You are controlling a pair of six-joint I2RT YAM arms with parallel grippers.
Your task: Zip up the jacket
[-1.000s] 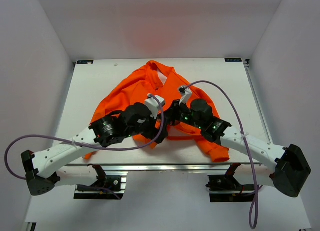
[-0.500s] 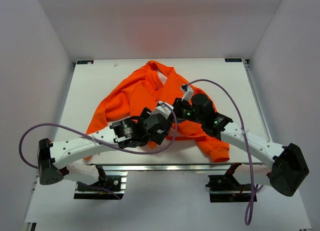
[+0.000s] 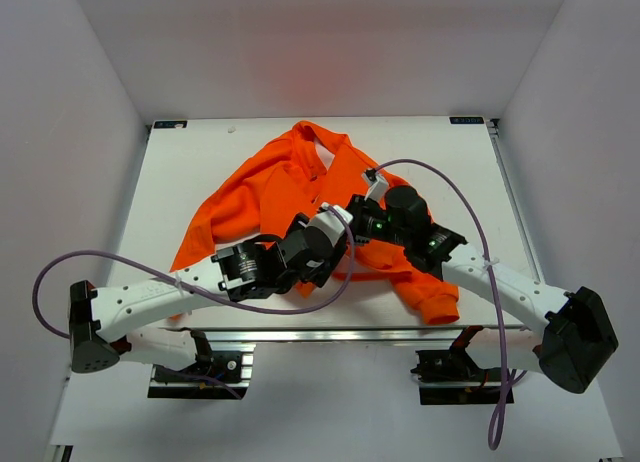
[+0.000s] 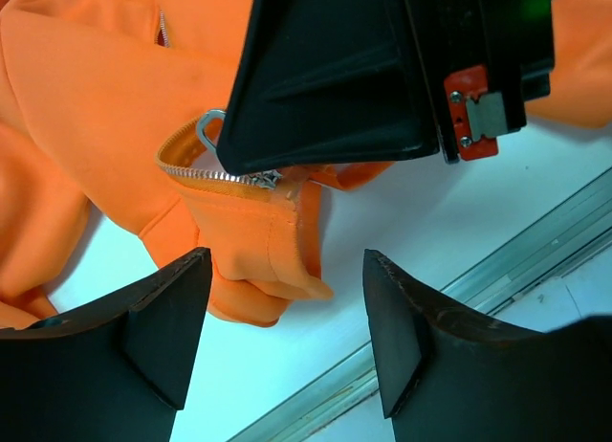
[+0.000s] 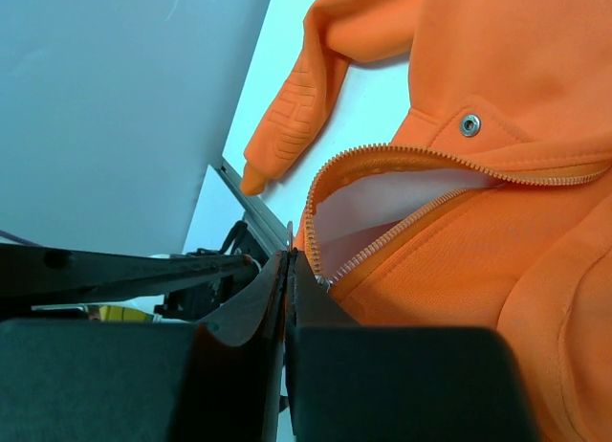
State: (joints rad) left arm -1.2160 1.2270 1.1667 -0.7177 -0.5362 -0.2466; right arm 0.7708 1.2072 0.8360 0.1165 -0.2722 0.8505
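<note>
The orange jacket point(image 3: 270, 177) lies spread on the white table point(image 3: 180, 182). Its front zipper point(image 5: 382, 246) stands open over pale lining point(image 5: 402, 198). My right gripper point(image 5: 292, 270) is shut on the metal zipper pull point(image 4: 206, 126) at the bottom of the zipper. In the left wrist view its black body fills the top. My left gripper point(image 4: 285, 270) is open, its fingers point(image 4: 163, 318) either side of the jacket's bottom hem corner point(image 4: 273, 260) and a little short of it. In the top view both grippers meet at the jacket's lower middle, left gripper point(image 3: 340, 238) beside right gripper point(image 3: 352, 214).
The table's metal front rail point(image 4: 497, 260) runs just beyond the hem. A ribbed cuff point(image 5: 287, 117) and a snap button point(image 5: 469, 124) show in the right wrist view. White walls enclose the table on three sides. Purple cables loop over both arms.
My left arm has shifted a little and is still next to the right gripper. The right gripper has shifted only slightly and keeps its hold.
</note>
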